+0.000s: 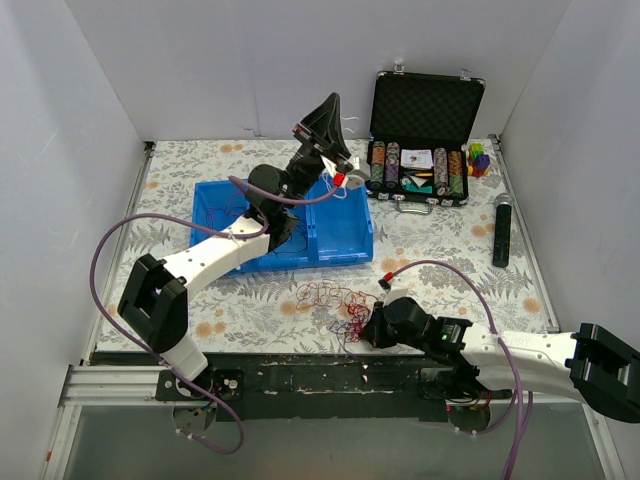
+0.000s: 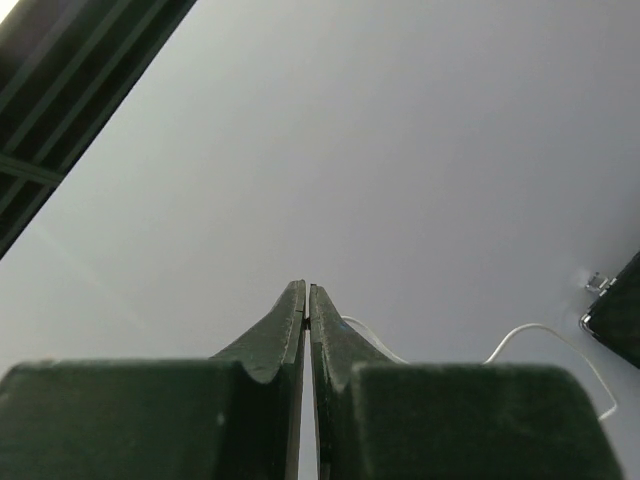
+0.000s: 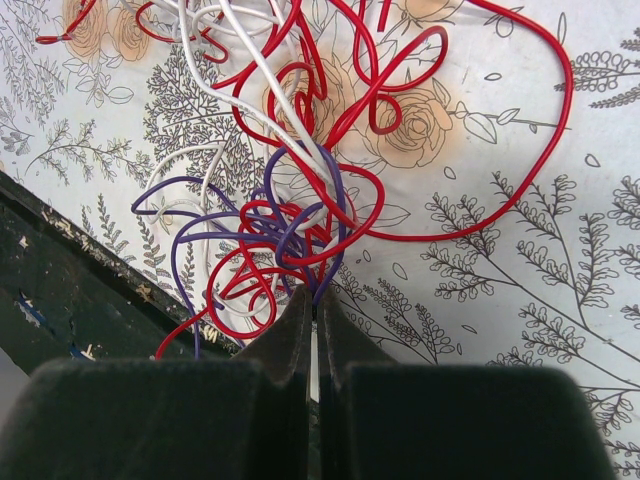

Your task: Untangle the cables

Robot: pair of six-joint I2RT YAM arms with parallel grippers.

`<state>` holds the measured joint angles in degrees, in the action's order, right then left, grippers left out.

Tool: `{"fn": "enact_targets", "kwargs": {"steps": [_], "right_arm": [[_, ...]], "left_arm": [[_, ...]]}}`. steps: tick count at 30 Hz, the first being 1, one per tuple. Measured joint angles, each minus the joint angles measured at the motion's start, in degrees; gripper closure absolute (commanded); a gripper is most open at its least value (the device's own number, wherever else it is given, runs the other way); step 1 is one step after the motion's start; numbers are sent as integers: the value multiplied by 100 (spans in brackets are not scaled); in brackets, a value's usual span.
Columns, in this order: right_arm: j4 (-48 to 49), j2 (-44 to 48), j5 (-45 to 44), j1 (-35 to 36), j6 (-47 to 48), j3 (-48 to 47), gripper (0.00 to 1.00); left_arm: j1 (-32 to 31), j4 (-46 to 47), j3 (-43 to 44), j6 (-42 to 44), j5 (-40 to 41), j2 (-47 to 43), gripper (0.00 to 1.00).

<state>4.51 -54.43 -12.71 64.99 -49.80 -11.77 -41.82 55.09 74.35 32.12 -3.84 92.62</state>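
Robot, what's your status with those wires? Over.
Left gripper shut, raised, pinching white cable. Right gripper shut on tangle. Blue bin apart from tangle, nothing blocking.

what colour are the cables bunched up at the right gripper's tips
The cables are mostly red, with some white and purple; the right wrist view shows them best.

Blue bin (image 1: pixel 346 232), open chip case (image 1: pixel 428 106).

Your cables (image 3: pixel 290 230) are mostly red, with white and purple strands mixed in. The tablecloth (image 3: pixel 500 300) is white, printed with grey leaves and peach roses. The bin (image 1: pixel 345 245) is blue, and the case (image 1: pixel 428 100) looks black, though it's hard to tell at this distance.
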Motion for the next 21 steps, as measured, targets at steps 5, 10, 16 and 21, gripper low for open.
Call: {"fn": "enact_targets", "kwargs": {"steps": [5,10,16,21], "right_arm": [[0,2,0,0,-2,2,99],[2,7,0,0,0,4,99],[20,42,0,0,-2,33,99],[0,85,2,0,-2,44,99]], "left_arm": [[4,-72,227,20,-90,39,100],[9,85,1399,0,-160,162,100],[9,463,1497,7,-286,85,100],[9,472,1062,42,-306,81,100]]}}
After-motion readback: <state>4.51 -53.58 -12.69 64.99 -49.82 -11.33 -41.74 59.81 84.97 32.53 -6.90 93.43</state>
